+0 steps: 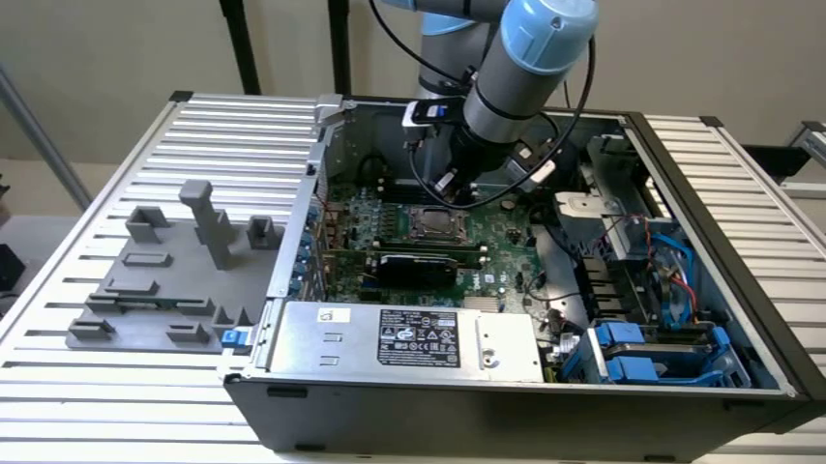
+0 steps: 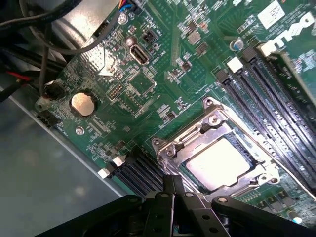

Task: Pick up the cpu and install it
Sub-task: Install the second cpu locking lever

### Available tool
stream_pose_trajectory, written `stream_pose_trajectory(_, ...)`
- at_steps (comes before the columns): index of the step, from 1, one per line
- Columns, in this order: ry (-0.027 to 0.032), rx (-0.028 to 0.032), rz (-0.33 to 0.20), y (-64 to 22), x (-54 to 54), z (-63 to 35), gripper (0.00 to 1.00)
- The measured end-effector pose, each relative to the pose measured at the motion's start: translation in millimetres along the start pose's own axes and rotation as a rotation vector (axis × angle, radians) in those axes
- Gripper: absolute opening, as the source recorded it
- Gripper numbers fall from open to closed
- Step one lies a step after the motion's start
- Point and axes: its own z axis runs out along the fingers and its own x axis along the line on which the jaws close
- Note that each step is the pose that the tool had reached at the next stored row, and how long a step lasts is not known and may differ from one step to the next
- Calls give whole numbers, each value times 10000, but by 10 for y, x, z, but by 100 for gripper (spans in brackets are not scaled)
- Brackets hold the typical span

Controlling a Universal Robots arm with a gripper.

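Now my fingers (image 2: pixel 174 183) are pinched shut and hold nothing. Seen from the wrist, the cpu (image 2: pixel 217 163) sits flat in its socket frame (image 2: pixel 213 129), just past my tips, at about one o'clock.

The green motherboard (image 2: pixel 148 94) carries white letters spelling DELL near its memory slots (seen upside down and partly cut off in the wrist view). A black label (image 1: pixel 419 338) with white print sits on the silver power supply (image 1: pixel 387 340), too small to read.
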Motion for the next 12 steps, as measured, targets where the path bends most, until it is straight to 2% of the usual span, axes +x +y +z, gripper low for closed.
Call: stream_pose_trajectory(12,-1,-1,0,117,-260,-357,11)
